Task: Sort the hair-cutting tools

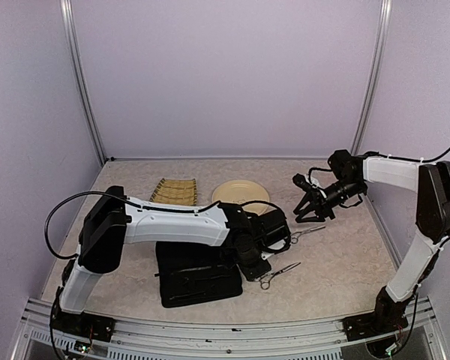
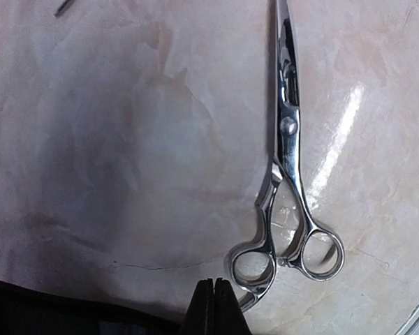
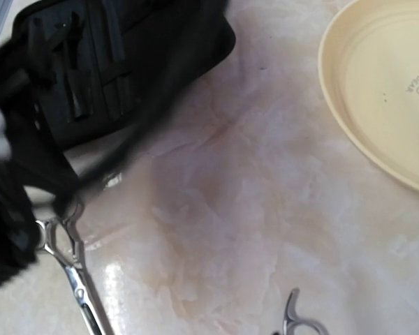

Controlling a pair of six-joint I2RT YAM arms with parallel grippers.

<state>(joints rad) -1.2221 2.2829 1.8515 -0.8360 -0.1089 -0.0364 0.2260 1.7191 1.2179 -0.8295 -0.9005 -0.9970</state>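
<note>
Left wrist view puts the near scissors flat on the table, blades closed. Their two finger rings sit at the near end, just right of the black case. The left gripper is low over them with its fingers pressed together. The tips are just left of the left ring, but the angle is too tight to say whether any metal is actually caught between them.

The far scissors lie apart, farther back and to the right. The right gripper hangs above them with its fingers spread and nothing in them. A cream plate and a bamboo tray wait at the far side.

The step in hand looks like the first pick: taking the near scissors by the handle. Nothing seems sorted yet, so the task is early. The next move is for the left gripper to open, straddle the ring rim and close again. The flat steel could slide on the smooth top.
</note>
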